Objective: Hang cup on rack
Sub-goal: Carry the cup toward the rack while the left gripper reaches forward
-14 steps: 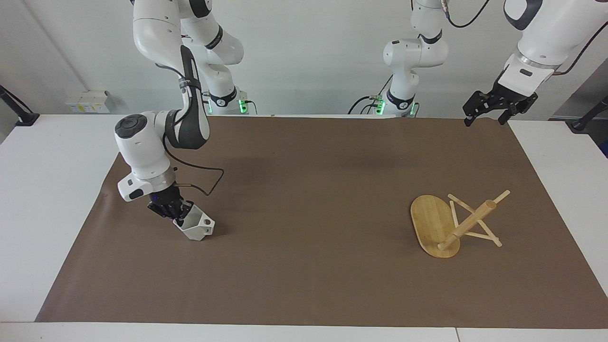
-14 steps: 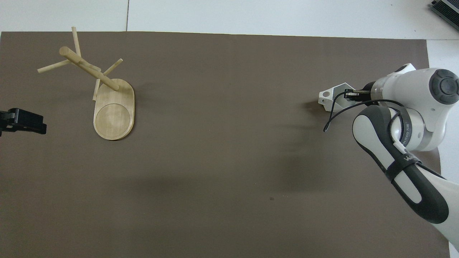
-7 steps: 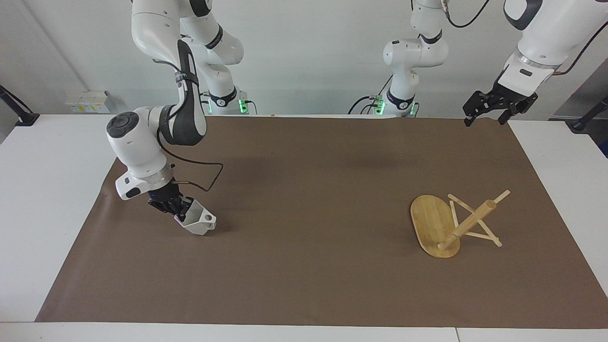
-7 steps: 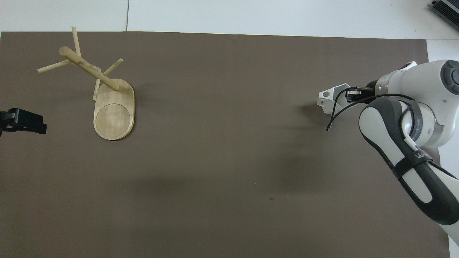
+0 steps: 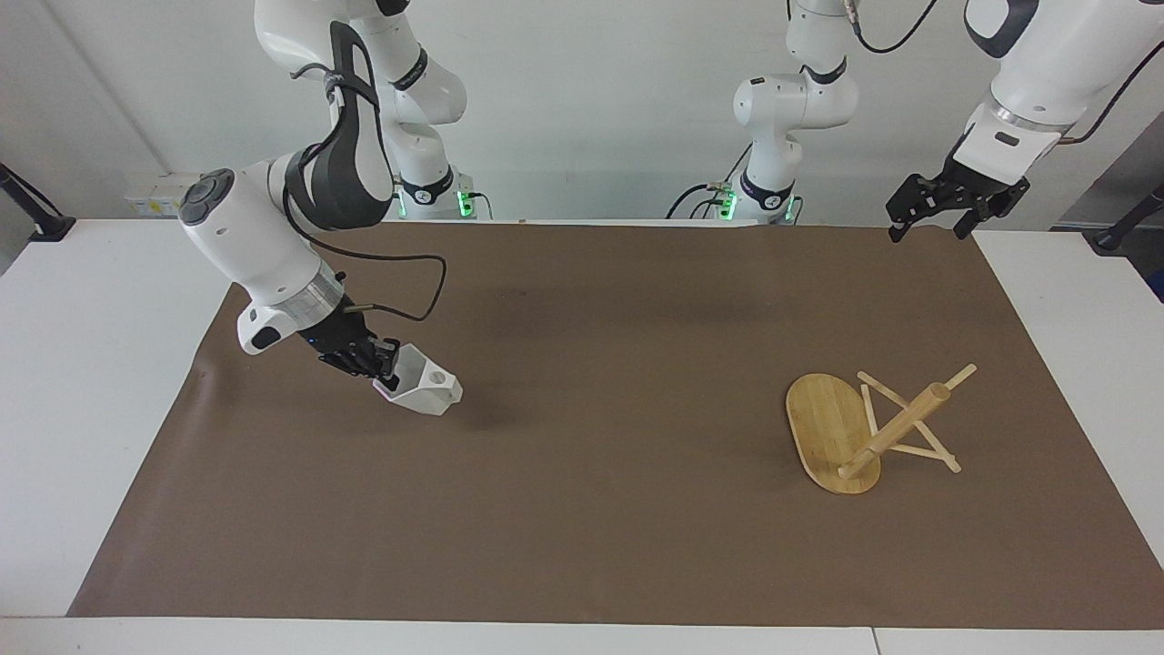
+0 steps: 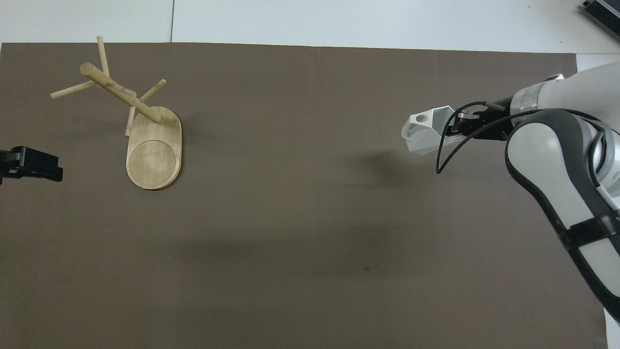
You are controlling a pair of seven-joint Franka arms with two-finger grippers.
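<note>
The white faceted cup hangs tilted in my right gripper, which is shut on its rim, a little above the brown mat toward the right arm's end of the table. The handle with its round hole points away from the gripper. In the overhead view the cup sticks out from the right gripper. The bamboo rack stands on its oval base toward the left arm's end, with its post and pegs free; it also shows in the overhead view. My left gripper waits open, high over the mat's corner by its base, and shows at the edge of the overhead view.
A brown mat covers most of the white table. A black cable loops from the right wrist above the cup.
My right gripper has lifted the cup off the mat and carried it toward the middle of the table. The left arm and the rack have not moved.
</note>
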